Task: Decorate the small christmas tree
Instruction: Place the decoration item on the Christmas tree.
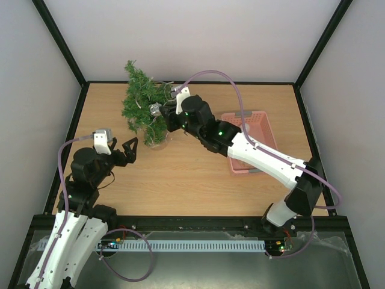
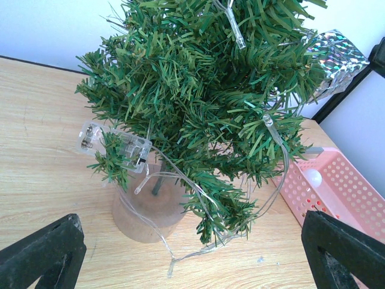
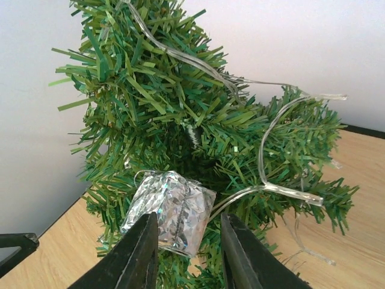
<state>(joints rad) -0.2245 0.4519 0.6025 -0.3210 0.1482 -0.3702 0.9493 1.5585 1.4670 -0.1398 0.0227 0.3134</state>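
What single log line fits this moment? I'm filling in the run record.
phase: decorating | left gripper: open, facing small christmas tree | right gripper: flanking silver gift ornament at tree, grip unclear

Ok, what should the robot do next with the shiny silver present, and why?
Probably the right pincer should push the silver present a little deeper into the small christmas tree. The present sits between its fingers against the outer branches, and whether it hangs on anything yet cannot be seen.
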